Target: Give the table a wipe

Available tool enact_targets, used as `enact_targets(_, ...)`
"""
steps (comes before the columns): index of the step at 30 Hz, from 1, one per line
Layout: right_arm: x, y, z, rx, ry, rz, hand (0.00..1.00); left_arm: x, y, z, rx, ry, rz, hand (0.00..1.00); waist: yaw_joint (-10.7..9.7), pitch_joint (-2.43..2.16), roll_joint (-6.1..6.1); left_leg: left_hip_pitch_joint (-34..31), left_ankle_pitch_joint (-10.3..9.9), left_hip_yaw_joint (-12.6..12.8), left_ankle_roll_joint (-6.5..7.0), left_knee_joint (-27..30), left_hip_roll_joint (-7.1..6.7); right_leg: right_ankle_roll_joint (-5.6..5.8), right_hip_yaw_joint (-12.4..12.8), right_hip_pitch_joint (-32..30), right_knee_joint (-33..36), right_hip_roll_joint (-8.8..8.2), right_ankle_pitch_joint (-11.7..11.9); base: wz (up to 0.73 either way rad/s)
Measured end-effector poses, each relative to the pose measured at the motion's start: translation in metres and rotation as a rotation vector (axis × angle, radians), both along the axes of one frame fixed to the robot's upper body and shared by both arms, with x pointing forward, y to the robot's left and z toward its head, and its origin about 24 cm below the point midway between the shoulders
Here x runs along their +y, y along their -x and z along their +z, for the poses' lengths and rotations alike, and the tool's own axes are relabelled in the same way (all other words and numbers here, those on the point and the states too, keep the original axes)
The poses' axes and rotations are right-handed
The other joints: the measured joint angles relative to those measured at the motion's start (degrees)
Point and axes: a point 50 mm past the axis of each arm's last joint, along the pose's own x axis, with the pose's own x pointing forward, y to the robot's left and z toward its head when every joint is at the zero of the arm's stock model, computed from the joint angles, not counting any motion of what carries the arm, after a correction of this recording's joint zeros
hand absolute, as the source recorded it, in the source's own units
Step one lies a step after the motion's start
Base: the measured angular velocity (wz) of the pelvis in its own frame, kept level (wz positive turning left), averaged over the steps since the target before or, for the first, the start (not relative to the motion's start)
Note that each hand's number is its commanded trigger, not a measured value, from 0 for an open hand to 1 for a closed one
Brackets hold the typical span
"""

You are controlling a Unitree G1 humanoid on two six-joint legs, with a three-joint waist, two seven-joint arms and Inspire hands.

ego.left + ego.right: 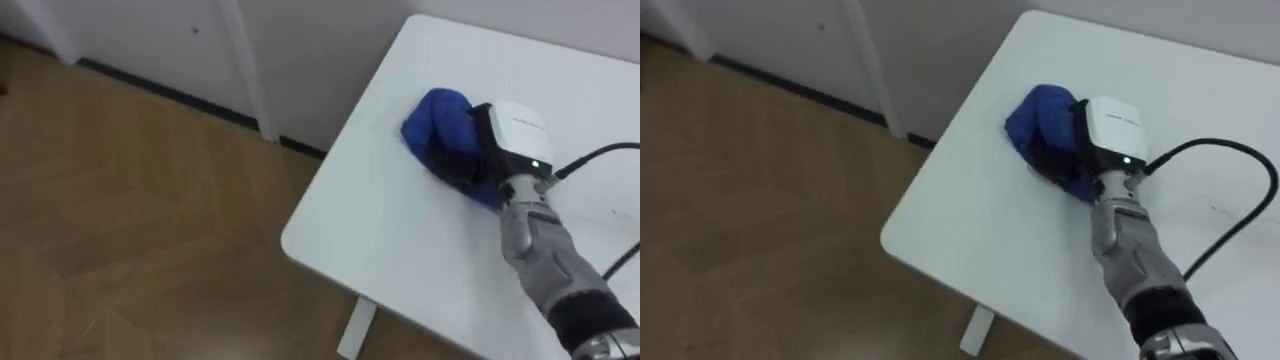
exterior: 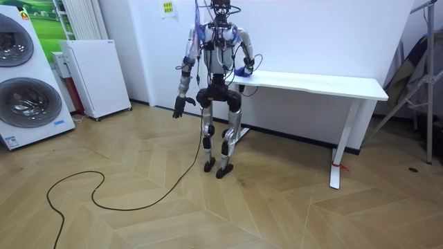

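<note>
A bunched blue cloth lies on the white table near its left end, a little in from the edge. My right hand rests on the cloth from the right. Its dark fingers curl down over the cloth and grip it. In the room view I stand at the end of the table on the room view's left, with that arm reaching onto the top beside the cloth. My left hand hangs at my side, fingers relaxed and holding nothing.
The table's rounded corner is close to the cloth, with wooden floor below. Two washing machines and a white cabinet stand at the room view's left. A folded stand leans beyond the table's far end.
</note>
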Motion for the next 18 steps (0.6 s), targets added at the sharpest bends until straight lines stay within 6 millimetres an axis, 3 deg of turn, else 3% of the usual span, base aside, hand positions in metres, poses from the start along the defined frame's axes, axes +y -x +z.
enact_targets(2, -0.009, 0.018, -0.013, -0.009, -0.045, -0.041, 1.00, 0.003, 0.004, 0.001, 0.001, -0.005, 0.021, 0.00, -1.6, -0.06, -0.44, 1.0, 0.0, 0.4, 0.01, -0.1, -0.51, 0.52, 0.1, 1.7, -0.1, -0.27, -0.4, 0.54)
enact_targets(4, -0.020, 0.033, -0.023, -0.007, -0.071, -0.089, 1.00, 0.005, 0.005, 0.001, -0.013, -0.012, 0.033, 0.00, -3.0, -0.34, -1.03, 2.3, -0.1, 2.9, 0.19, -0.9, -0.68, 0.82, 1.6, 3.0, -0.1, -0.50, -1.3, 0.45)
enact_targets(5, -0.028, 0.045, -0.029, -0.002, -0.085, -0.135, 1.00, 0.009, 0.004, 0.003, -0.029, -0.018, 0.045, 0.00, -3.5, -0.65, -1.44, 2.9, -0.4, 3.0, 0.60, -0.6, -0.93, 1.07, 2.0, 3.7, 0.1, -0.69, -1.7, 0.11)
enact_targets(8, -0.047, 0.073, -0.043, 0.030, -0.105, -0.237, 1.00, 0.014, 0.001, 0.005, -0.056, -0.036, 0.078, 0.00, -4.1, -1.28, -1.35, 4.7, -1.8, 5.1, 2.09, 0.4, -0.66, 2.07, 3.2, 4.7, 2.4, -1.37, -2.3, -0.19)
enact_targets(9, -0.048, 0.077, -0.045, 0.035, -0.105, -0.247, 1.00, 0.014, 0.000, 0.005, -0.059, -0.037, 0.079, 0.00, -4.2, -1.21, -1.05, 5.1, -2.5, 5.4, 2.10, 0.9, -0.33, 2.40, 3.1, 4.5, 4.0, -1.53, -2.5, -0.43)
enact_targets(10, -0.050, 0.083, -0.049, 0.048, -0.105, -0.264, 1.00, 0.014, -0.004, 0.005, -0.074, -0.040, 0.078, 0.00, -4.3, -1.20, -0.43, 5.7, -4.1, 6.3, 2.45, 1.6, 0.33, 3.57, 2.8, 3.3, 8.6, -2.26, -3.1, -0.51)
enact_targets(11, -0.049, 0.083, -0.050, 0.055, -0.109, -0.279, 1.00, 0.013, -0.007, 0.005, -0.090, -0.039, 0.083, 0.00, -3.9, -1.32, 0.14, 5.9, -5.3, 7.8, 2.86, 3.0, 1.16, 5.49, 2.9, 1.0, 14.6, -3.52, -3.3, -0.58)
enact_targets(12, -0.048, 0.081, -0.050, 0.060, -0.108, -0.283, 1.00, 0.012, -0.008, 0.005, -0.098, -0.037, 0.088, 0.00, -3.7, -1.32, 0.59, 6.0, -5.8, 8.6, 2.97, 3.7, 1.60, 6.13, 2.8, 0.1, 17.2, -4.20, -3.2, -0.78)
enact_targets(13, -0.041, 0.075, -0.050, 0.067, -0.108, -0.283, 1.00, 0.009, -0.010, 0.004, -0.112, -0.036, 0.092, 0.00, -3.2, -1.37, 1.28, 6.3, -6.9, 10.7, 3.21, 5.0, 2.34, 6.66, 3.0, -1.8, 22.0, -7.04, -3.2, -0.83)
enact_targets(14, -0.033, 0.066, -0.049, 0.061, -0.116, -0.283, 1.00, 0.007, -0.016, 0.003, -0.123, -0.029, 0.093, 0.00, -2.9, -1.05, 2.14, 6.3, -7.9, 12.2, 3.30, 6.6, 3.12, 6.98, 3.5, -3.8, 26.2, -10.57, -3.6, -0.81)
enact_targets(15, -0.029, 0.062, -0.048, 0.058, -0.123, -0.283, 1.00, 0.007, -0.021, 0.003, -0.129, -0.026, 0.092, 0.00, -2.6, -1.08, 2.48, 6.2, -8.2, 13.0, 3.27, 7.1, 3.72, 7.04, 3.7, -4.7, 27.7, -12.26, -3.6, -0.80)
enact_targets(17, -0.011, 0.044, -0.044, 0.063, -0.139, -0.267, 1.00, 0.009, -0.041, 0.005, -0.186, -0.031, 0.109, 0.00, 0.5, -1.01, 3.07, 5.4, -8.7, 15.3, 2.10, 8.0, 6.42, 7.51, 4.3, -6.8, 29.0, -17.37, -3.3, -0.89)
enact_targets(18, -0.005, 0.038, -0.041, 0.060, -0.140, -0.249, 1.00, 0.011, -0.047, 0.006, -0.200, -0.036, 0.106, 0.00, 0.9, -0.81, 2.97, 4.7, -8.8, 15.6, 1.86, 8.6, 7.15, 8.06, 4.3, -7.2, 28.6, -18.41, -2.9, -0.73)
